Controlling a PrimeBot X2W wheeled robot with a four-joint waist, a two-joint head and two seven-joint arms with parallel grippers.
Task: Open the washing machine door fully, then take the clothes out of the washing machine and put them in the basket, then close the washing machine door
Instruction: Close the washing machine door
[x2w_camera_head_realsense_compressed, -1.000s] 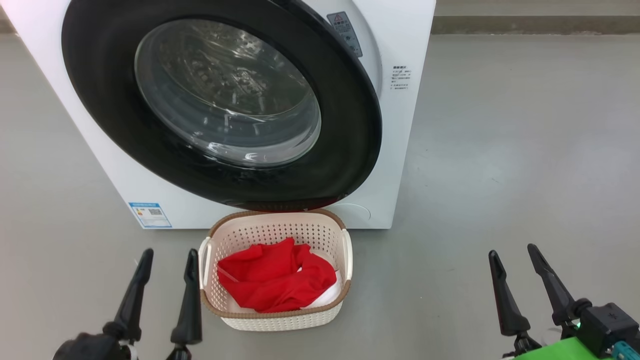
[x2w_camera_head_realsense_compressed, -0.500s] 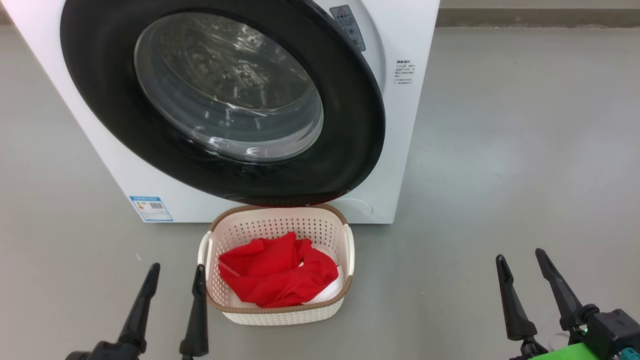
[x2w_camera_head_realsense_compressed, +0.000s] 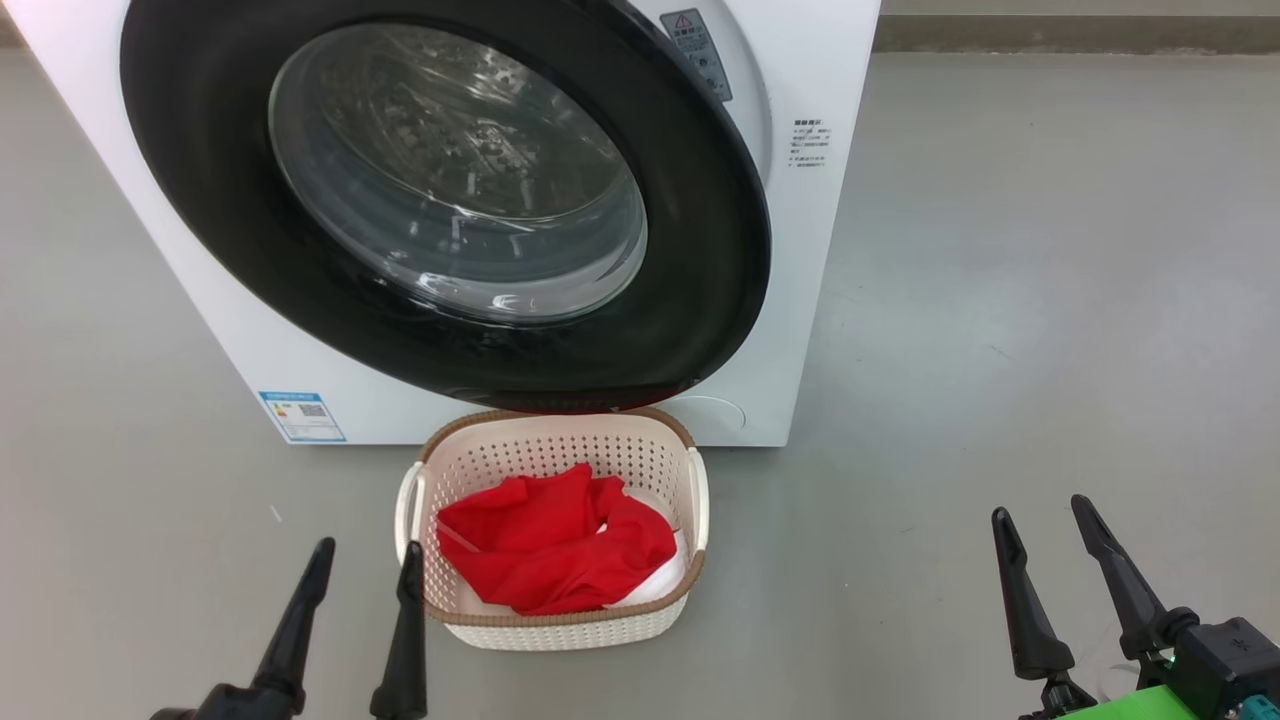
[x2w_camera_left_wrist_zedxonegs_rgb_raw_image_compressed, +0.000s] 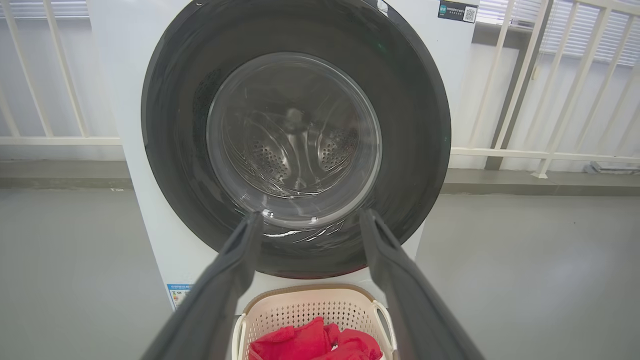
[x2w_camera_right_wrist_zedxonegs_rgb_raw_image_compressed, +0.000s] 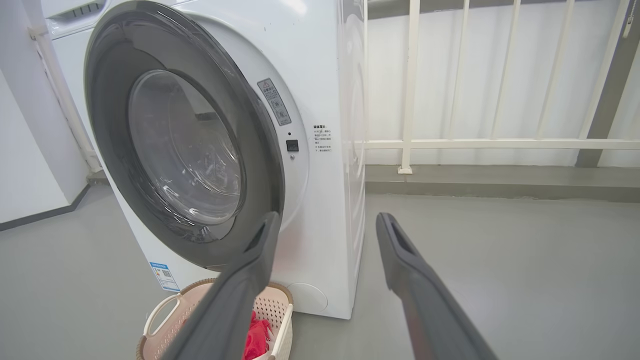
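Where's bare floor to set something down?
Widest: floor right of the basket and washing machine, up to the right gripper. Smaller patch left of the basket, below the blue label, near the left gripper. Crowded: basket close under the door.

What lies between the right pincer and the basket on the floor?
Bare grey floor, seen in the head view; the open right pincer stands clear of the basket.

I see the white washing machine (x2w_camera_head_realsense_compressed: 805, 260) filling the upper left of the head view, with its black-rimmed, glass-centred washing machine door (x2w_camera_head_realsense_compressed: 700, 300) standing ajar. Below it, at centre frame, the cream basket (x2w_camera_head_realsense_compressed: 560, 632) stands upright with the red and white clothes (x2w_camera_head_realsense_compressed: 550, 550) heaped inside.
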